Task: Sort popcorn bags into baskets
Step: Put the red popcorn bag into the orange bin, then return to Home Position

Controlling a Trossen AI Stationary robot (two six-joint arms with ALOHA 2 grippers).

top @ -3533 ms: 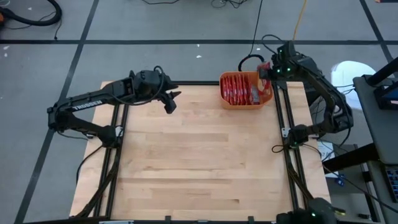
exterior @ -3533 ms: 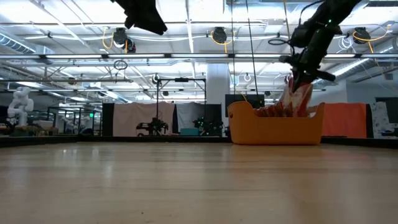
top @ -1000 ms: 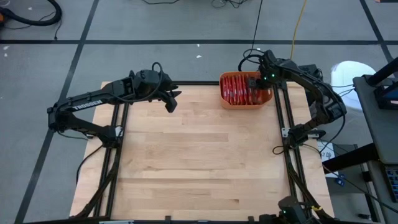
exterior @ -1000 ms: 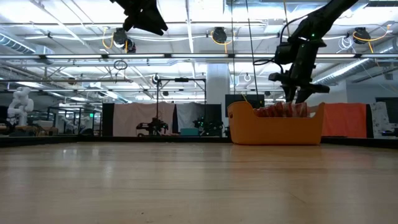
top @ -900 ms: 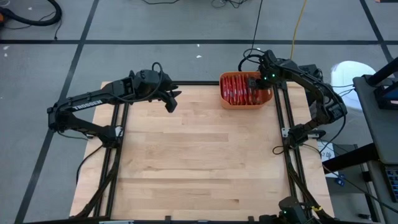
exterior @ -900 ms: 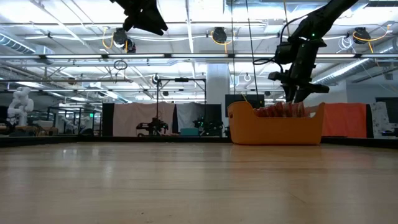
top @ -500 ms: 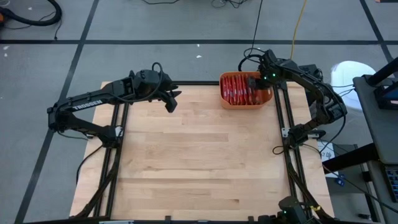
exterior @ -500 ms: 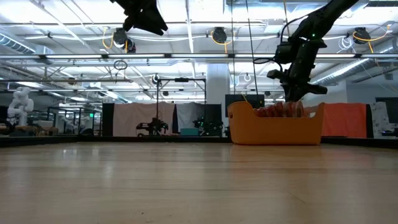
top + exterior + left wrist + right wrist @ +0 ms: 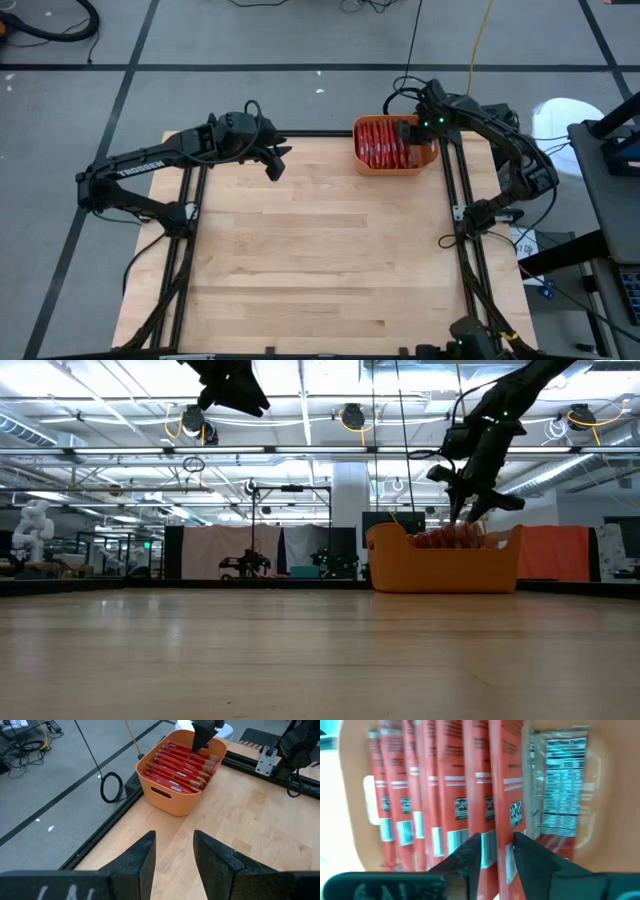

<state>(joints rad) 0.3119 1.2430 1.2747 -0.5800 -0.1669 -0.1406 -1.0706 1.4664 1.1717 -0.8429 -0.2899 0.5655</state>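
Right gripper: fingers narrowly apart, empty, above orange tub at one o'clock.
Advice: lift straight, clear of packets.
Left gripper: parted, empty, at eleven o'clock.

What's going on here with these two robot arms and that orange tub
The right gripper hangs just over the orange tub at the table's far right corner, its fingers a little apart above the red popcorn bags standing on edge in a row inside. It holds nothing. The left gripper waits open and empty above the far left of the wooden table. No bags lie loose on the table.
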